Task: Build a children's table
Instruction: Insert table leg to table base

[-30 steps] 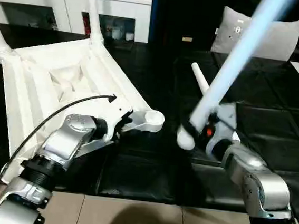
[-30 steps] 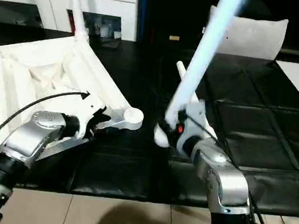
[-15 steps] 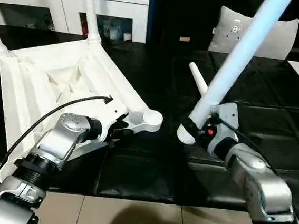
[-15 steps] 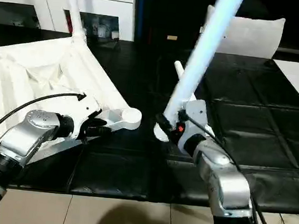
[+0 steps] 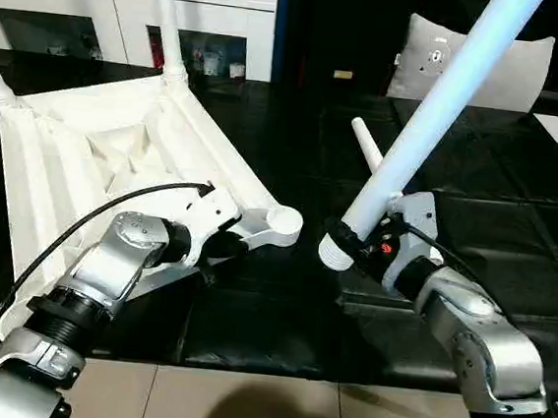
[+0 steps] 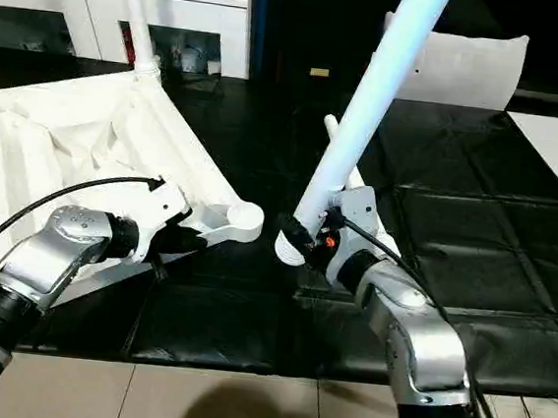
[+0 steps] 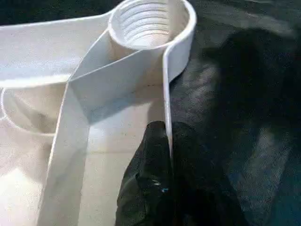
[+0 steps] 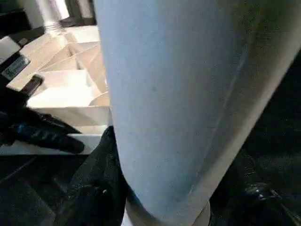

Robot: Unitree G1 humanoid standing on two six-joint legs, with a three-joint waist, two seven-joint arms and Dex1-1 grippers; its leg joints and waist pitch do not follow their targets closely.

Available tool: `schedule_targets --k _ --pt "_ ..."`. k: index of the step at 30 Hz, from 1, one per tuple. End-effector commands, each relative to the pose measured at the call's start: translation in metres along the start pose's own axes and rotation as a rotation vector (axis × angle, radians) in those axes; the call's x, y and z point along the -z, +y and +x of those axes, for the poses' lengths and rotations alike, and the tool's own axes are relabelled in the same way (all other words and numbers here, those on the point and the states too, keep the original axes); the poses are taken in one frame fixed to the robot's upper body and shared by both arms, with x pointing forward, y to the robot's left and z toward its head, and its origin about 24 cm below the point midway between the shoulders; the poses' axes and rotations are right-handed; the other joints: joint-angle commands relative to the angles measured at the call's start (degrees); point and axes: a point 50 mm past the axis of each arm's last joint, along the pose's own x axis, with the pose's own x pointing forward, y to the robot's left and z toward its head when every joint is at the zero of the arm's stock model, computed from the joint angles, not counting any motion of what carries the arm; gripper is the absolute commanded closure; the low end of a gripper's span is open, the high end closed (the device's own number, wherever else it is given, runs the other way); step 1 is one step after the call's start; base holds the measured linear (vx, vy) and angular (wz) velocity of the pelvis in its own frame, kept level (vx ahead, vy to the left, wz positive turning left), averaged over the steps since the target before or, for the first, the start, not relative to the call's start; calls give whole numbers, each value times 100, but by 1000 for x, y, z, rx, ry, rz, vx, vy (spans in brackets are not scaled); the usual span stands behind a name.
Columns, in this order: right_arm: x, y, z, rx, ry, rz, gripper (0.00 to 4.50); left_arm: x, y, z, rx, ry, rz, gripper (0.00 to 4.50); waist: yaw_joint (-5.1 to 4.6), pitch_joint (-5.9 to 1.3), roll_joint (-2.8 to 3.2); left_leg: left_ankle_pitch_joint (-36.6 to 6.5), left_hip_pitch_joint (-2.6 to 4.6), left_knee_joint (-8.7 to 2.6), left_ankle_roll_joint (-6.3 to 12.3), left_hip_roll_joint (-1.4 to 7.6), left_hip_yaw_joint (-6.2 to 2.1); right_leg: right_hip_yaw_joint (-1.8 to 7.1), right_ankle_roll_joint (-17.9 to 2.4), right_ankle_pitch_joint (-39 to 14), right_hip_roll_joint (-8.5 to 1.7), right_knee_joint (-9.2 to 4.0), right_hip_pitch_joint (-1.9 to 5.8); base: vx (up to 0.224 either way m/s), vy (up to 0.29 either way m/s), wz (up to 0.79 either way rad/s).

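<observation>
The white table top (image 5: 97, 152) lies upside down and tilted on the black mat, ribs facing up. Two legs (image 5: 169, 21) stand in its far sockets. My left gripper (image 5: 218, 248) is shut on the top's thin rim (image 7: 165, 89), one black finger on each side, just left of the empty near corner socket (image 5: 282, 224). My right gripper (image 5: 360, 244) is shut on a third leg (image 5: 437, 106), which leans up and to the right. Its thick end (image 5: 334, 252) hangs a short way right of that socket. A fourth leg (image 5: 369, 147) lies on the mat behind.
A white cabinet (image 5: 111, 5) runs along the back left. A grey-white cushion (image 5: 525, 70) stands at the back right. The black mat (image 5: 268, 327) ends at a tiled floor near the front edge.
My left gripper has closed onto the table top's rim. My right gripper has carried the leg's thick end up and left, closer to the near corner socket.
</observation>
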Motion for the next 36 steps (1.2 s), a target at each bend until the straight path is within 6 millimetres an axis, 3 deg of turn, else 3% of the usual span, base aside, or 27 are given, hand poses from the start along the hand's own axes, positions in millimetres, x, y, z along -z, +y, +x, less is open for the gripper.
schedule_targets --k 1,2,5,9,12,16,18,26,28,36 --pt "-8 4 2 -78 -3 -18 261 2 -22 6 205 -14 144 446 25 -476 57 -1486 -7 -394 152 -7 45 205 -514 -2588 -261 -532 318 0 0 0" --pt "-9 4 3 -104 1 -24 261 3 -27 6 254 -10 163 446 12 -485 47 -1431 -27 -402 146 6 51 220 -577 -2403 -257 -496 336 0 0 0" --pt "-11 4 3 -175 22 -48 261 4 -32 7 316 4 212 450 84 -480 59 -1408 8 -392 172 24 79 241 -761 -2221 -260 -457 317 0 0 0" --pt "-10 2 4 -277 77 -69 261 0 -33 9 362 -11 227 450 180 -462 76 -1541 55 -403 101 45 92 243 -757 -2402 -268 -467 291 0 0 0" --pt "-8 4 6 -360 129 -76 261 1 -32 8 385 6 258 450 213 -471 34 -1646 41 -410 90 23 83 219 -648 -2610 -280 -492 321 0 0 0" --pt "-1 3 10 -426 208 -104 261 1 -31 7 410 8 273 450 198 -470 30 -1588 9 -406 96 21 77 203 -560 -2759 -297 -495 328 0 0 0" --pt "1 2 12 -433 227 -115 261 1 -31 6 414 8 276 450 188 -467 48 -1631 31 -393 86 18 80 199 -534 -2928 -311 -529 310 0 0 0" --pt "3 0 24 -451 243 -112 261 3 -31 6 425 18 288 450 185 -496 53 -1529 22 -399 75 42 80 206 -736 -2472 -300 -468 328 0 0 0" --pt "4 1 26 -463 247 -107 261 3 -31 6 425 17 290 450 182 -496 30 -1564 21 -405 71 42 81 200 -750 -2449 -291 -459 336 0 0 0" --pt "13 -1 36 -482 256 -83 261 2 -30 6 421 19 299 450 125 -487 24 -1802 35 -404 53 35 65 171 -630 -2878 -308 -516 312 0 0 0"
